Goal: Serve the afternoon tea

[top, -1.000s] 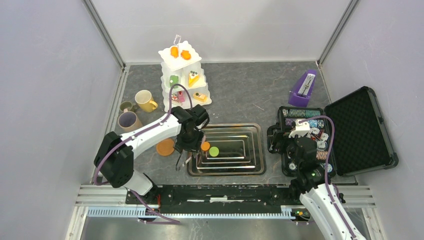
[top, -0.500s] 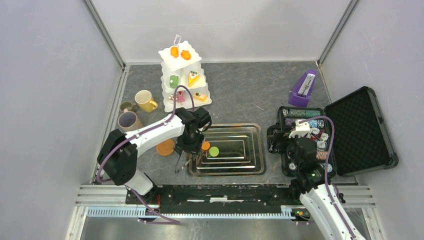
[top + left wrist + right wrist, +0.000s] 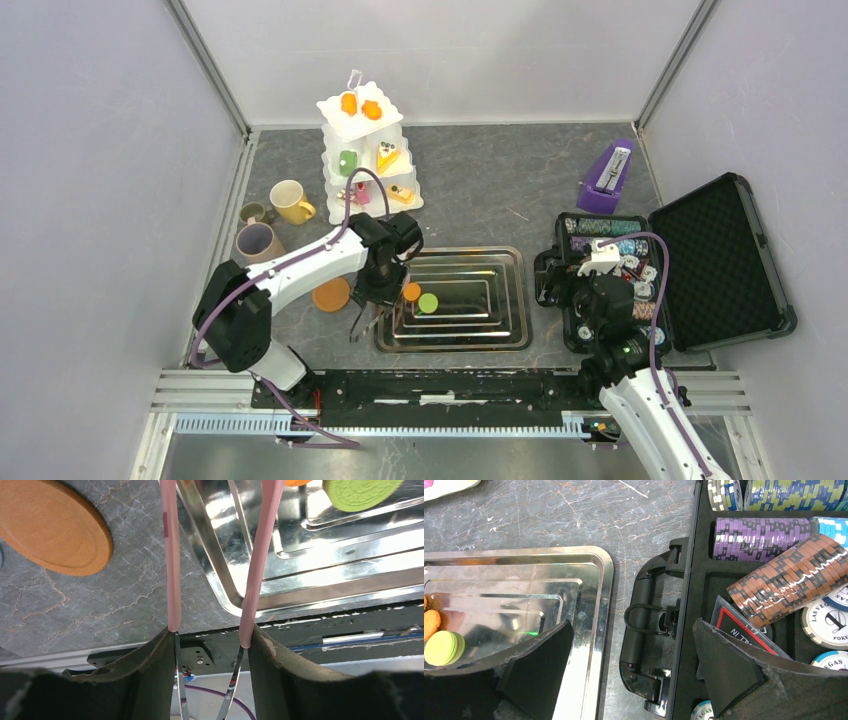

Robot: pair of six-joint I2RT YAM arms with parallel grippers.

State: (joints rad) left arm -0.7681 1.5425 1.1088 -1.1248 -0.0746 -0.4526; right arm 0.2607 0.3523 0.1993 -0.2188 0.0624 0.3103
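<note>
The white three-tier stand [image 3: 365, 150] with small cakes stands at the back. To its left are the yellow mug [image 3: 290, 201], the beige-lilac mug [image 3: 257, 241] and the small green mug [image 3: 252, 212]. An orange biscuit [image 3: 411, 292] and a green biscuit [image 3: 428, 303] lie in the steel tray [image 3: 500, 300]. My left gripper [image 3: 382, 298] is shut on pink-armed tongs [image 3: 172, 570] at the tray's left rim, with their arms reaching toward the orange biscuit [image 3: 297, 482]. My right gripper [image 3: 631, 625] hangs open over the handle of the black case [image 3: 720, 260], holding nothing.
An orange wooden disc [image 3: 331, 294] lies on the table left of the tray. The open case holds rows of poker chips [image 3: 769, 532]. A purple metronome [image 3: 606, 178] stands at the back right. Grey walls close in three sides.
The left arm has stayed at the tray's left rim and its fingers have squeezed the tongs a little narrower. Both biscuits and the right arm have stayed put.
</note>
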